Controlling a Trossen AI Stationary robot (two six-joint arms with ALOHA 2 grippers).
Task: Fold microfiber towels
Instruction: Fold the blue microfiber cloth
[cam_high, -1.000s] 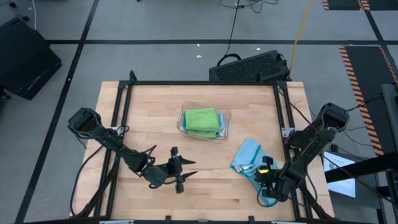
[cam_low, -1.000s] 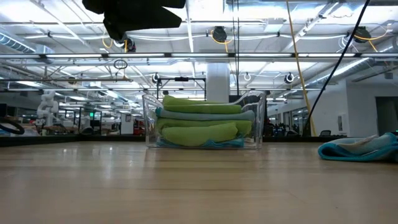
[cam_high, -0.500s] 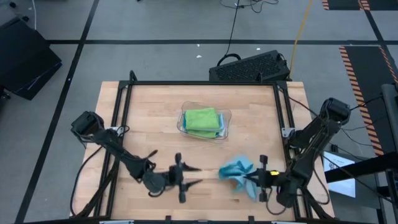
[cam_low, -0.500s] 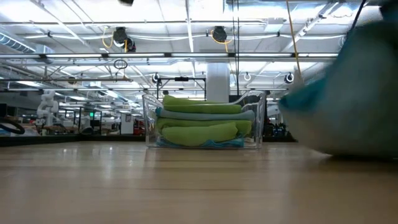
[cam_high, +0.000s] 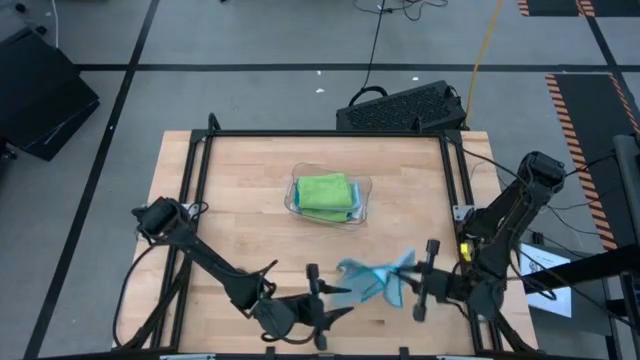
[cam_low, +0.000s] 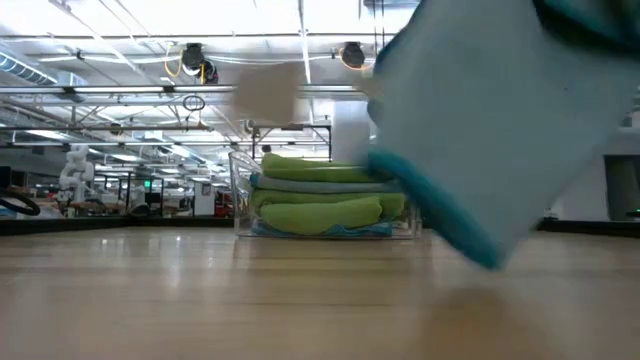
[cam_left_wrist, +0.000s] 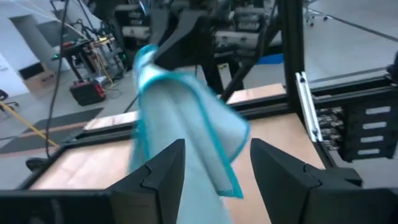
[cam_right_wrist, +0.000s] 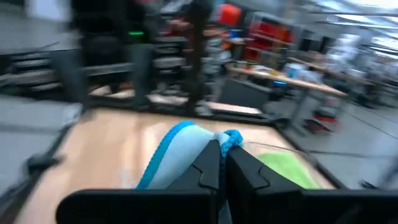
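While your right gripper (cam_high: 408, 281) is pinching the light blue towel (cam_high: 372, 279) up near the bench's front edge, your left gripper (cam_high: 330, 302) is waiting open-fingered just beside it; only the folded towels (cam_high: 325, 193) in the clear tray (cam_high: 363, 203) are looking done.
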